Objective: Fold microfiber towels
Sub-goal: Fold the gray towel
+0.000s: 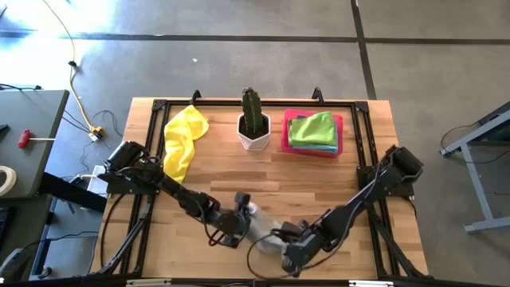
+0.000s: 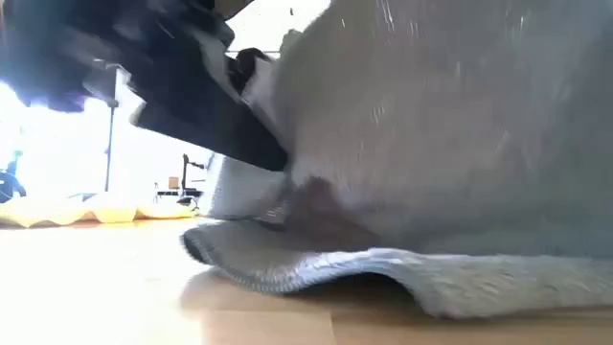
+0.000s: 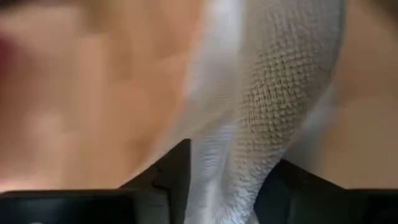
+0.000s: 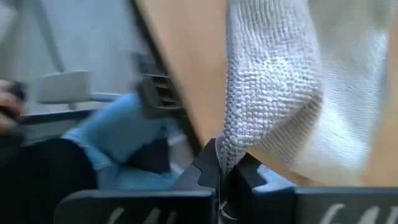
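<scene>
A grey microfiber towel point(image 1: 263, 227) lies bunched near the table's front edge, between my two grippers. My left gripper point(image 3: 227, 180) stands at its left end, fingers apart, with a bunched ridge of the cloth running between them. My right gripper point(image 4: 222, 165) is raised at its right end and shut on the cloth. In the low view the towel point(image 2: 431, 144) rises steeply, and its lower fold point(image 2: 383, 273) rests on the wood. A yellow towel point(image 1: 185, 139) lies crumpled at the far left. Green and light blue towels point(image 1: 312, 129) are stacked on the pink tray point(image 1: 338, 147). My left gripper has a thick ridge of grey towel point(image 3: 249, 155) between its parted fingers point(image 3: 168, 180); whether the fingers touch the cloth I cannot tell. My right gripper pinches a corner or edge fold of the grey towel point(image 4: 231, 140) between its two fingertips, slanting down from above. The cloth is lifted there and falls away to the table.
A white pot with a cactus point(image 1: 254, 127) stands at the far middle, between the yellow towel and the pink tray. Bare wood lies in the table's middle. Beyond the table's near edge, the right wrist view shows something blue point(image 4: 118, 143).
</scene>
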